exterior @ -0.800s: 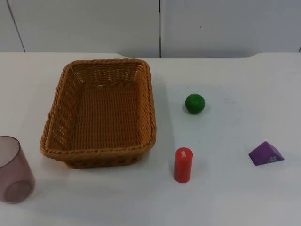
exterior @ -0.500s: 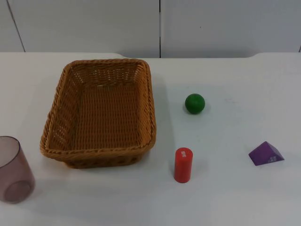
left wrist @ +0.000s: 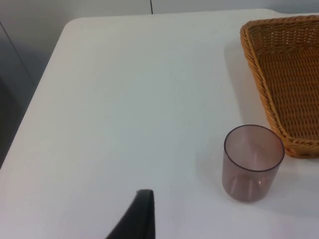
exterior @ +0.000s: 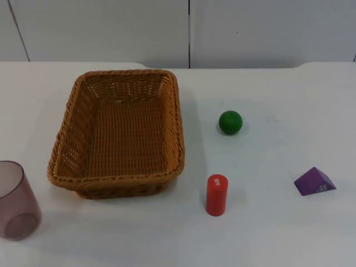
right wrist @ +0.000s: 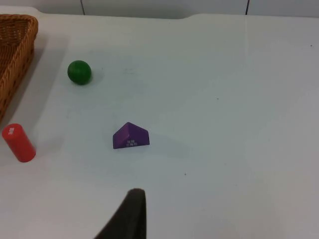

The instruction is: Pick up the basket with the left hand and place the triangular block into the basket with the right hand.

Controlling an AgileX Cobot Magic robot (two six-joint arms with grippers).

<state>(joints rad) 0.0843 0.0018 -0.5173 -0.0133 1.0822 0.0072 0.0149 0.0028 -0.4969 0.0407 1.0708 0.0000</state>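
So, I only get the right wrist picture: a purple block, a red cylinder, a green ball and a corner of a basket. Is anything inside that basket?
Observer: No. In the top view the basket is empty, and the purple triangular block lies on the table, well apart from it.
Visitor: Anything on the basket's other side?
Observer: Yes, a tinted see-through cup stands upright beside it, not touching the rim.
Visitor: And the other arm?
Observer: The left gripper hangs over bare table near the cup, touching neither cup nor basket. Your right gripper hangs likewise near the block.
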